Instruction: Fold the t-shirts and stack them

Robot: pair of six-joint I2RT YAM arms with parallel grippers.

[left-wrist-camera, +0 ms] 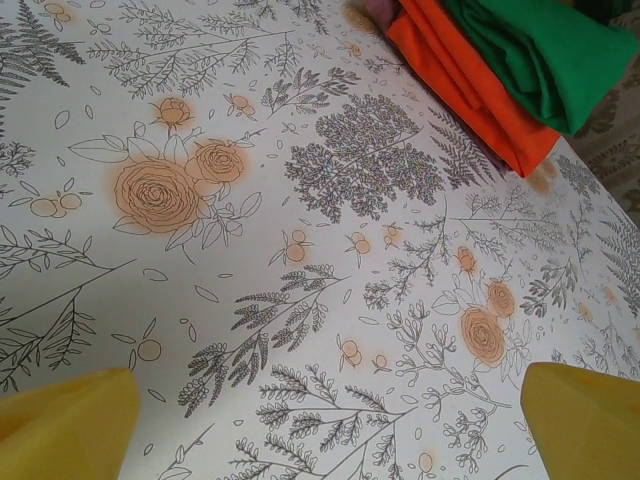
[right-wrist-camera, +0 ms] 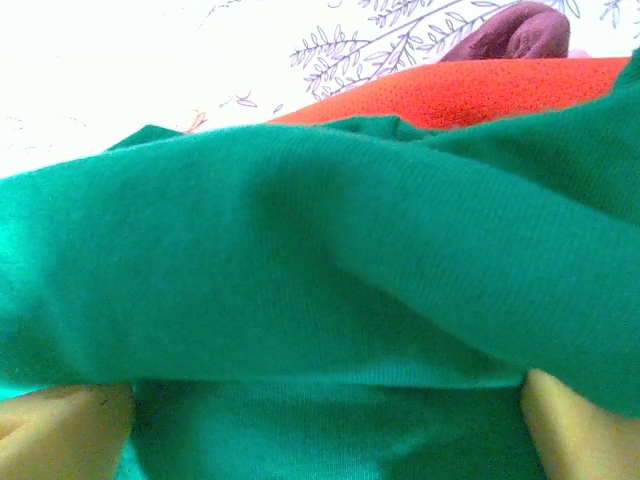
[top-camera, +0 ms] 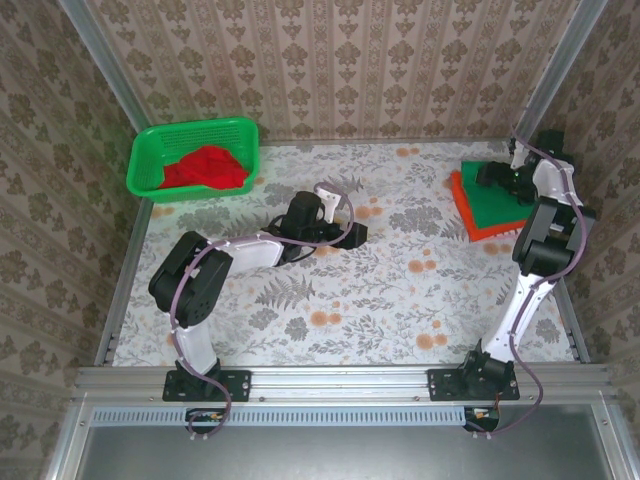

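Right wrist: yellow fingers (right-wrist-camera: 60,430) of right gripper (right-wrist-camera: 320,435) spread wide, clamping nothing, astride a raised fold of dark green t-shirt (right-wrist-camera: 320,250) lying on orange-red t-shirt (right-wrist-camera: 480,90) at the table's far right. Could snag that loose fold on lifting away and drag the stack askew. Left gripper (left-wrist-camera: 320,430) equally wide apart over bare tablecloth (left-wrist-camera: 300,250); red t-shirt (top-camera: 205,168) crumpled in green basket (top-camera: 148,152), liable to catch on the rim when pulled out.

We saw bright, even light on the table (top-camera: 400,300), with only faint, soft shadows. Close up at the right wrist, the green t-shirt (right-wrist-camera: 320,260) looked slightly blurred, and the table behind it glared white.
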